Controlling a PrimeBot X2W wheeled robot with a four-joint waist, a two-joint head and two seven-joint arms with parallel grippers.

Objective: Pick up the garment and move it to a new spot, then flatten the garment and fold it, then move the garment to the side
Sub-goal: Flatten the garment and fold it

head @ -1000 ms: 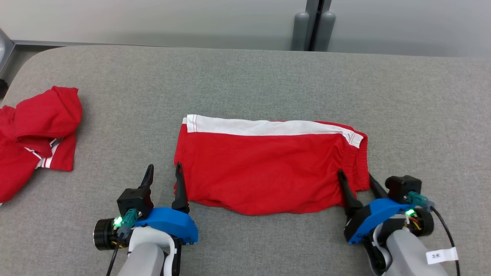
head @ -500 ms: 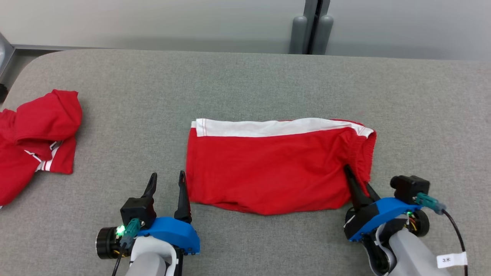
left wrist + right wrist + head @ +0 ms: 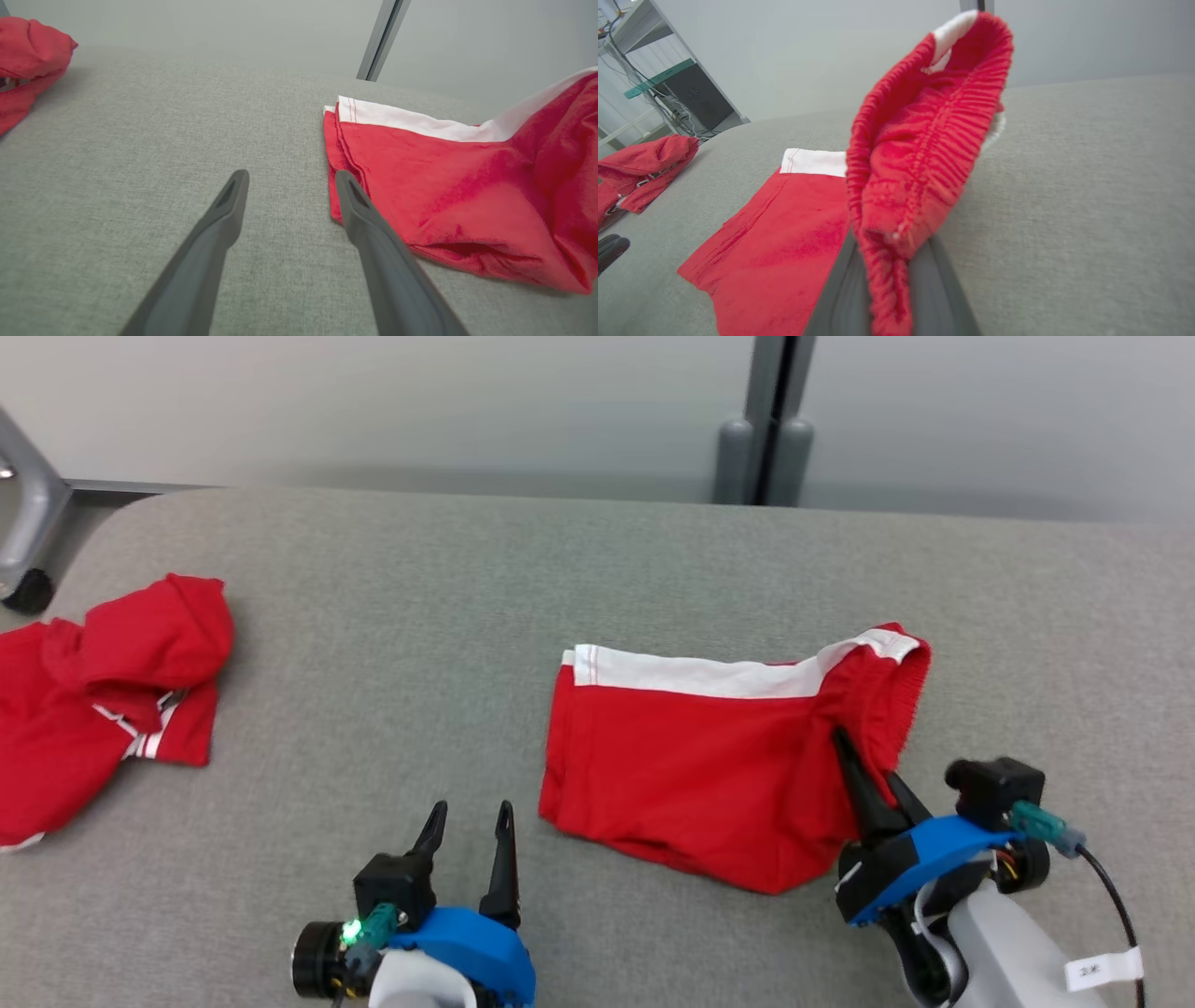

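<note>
Folding the shorts is the job that is under way

The shorts (image 3: 691, 765) lie near the middle of the grey counter (image 3: 420, 597), a bit to the right. They look folded in half, red on top with a white band along the far edge. Most of the cloth is flat. So I think the picking up and the flattening are done, but not the folding. What is left, I think, is the rest of the folding, and then the last job: taking the shorts over to the side.

The right pincer (image 3: 866, 761) is closed tight on the right end of the shorts. It has the stretchy waistband (image 3: 920, 140) between its two fingers. That end is lifted off the counter and stands up like a little tent. The other end rests on the counter.

The left pincer (image 3: 471, 807) is open and holds nothing. It sits low, near the left corner of the shorts, with its fingers pointing away from the robot. The head view shows a gap between it and the cloth.

Some other red clothes (image 3: 103, 700) lie in a heap far off at the left end of the counter.
</note>
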